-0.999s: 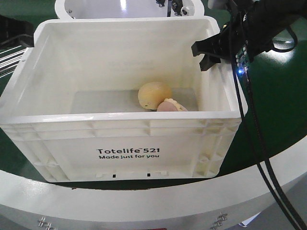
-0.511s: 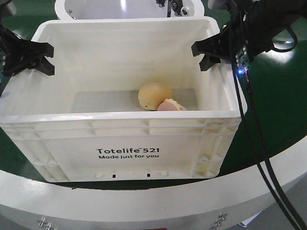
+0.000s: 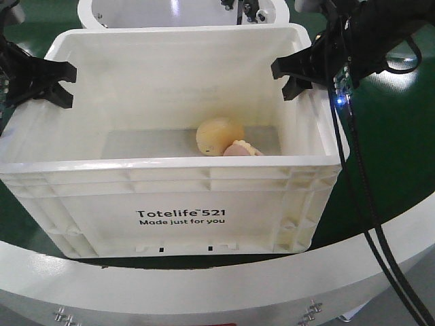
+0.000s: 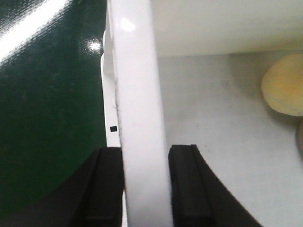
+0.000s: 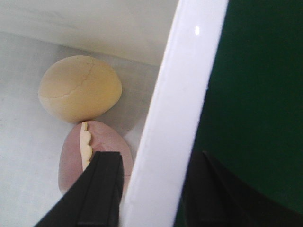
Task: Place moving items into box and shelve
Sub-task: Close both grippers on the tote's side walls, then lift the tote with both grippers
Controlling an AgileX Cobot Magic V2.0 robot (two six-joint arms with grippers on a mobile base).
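The box (image 3: 177,197), a white tote, stands on the green bench (image 3: 401,136) close to its curved white near edge, with its printed long side facing that edge. Both lumps lie on the box floor towards its right wall. The pale yellow-tan lump (image 3: 217,134) sits a little farther in. The pinkish-red lump (image 3: 241,151) touches it on the near side, close to the front right corner and partly hidden behind the front rim. In the right wrist view the pinkish-red lump (image 5: 102,156) shows a cream scalloped strip along its top. The left tool (image 3: 62,85) straddles the rim of the box's left wall, and in its wrist view both black fingers (image 4: 182,189) press against the wall with no gap to be seen, so it grips the box. The right tool (image 3: 282,81) straddles the right wall in the same way. Its inner finger (image 5: 104,189) lies against the wall and the outer one is dark against the green, so it too looks clamped on the box.
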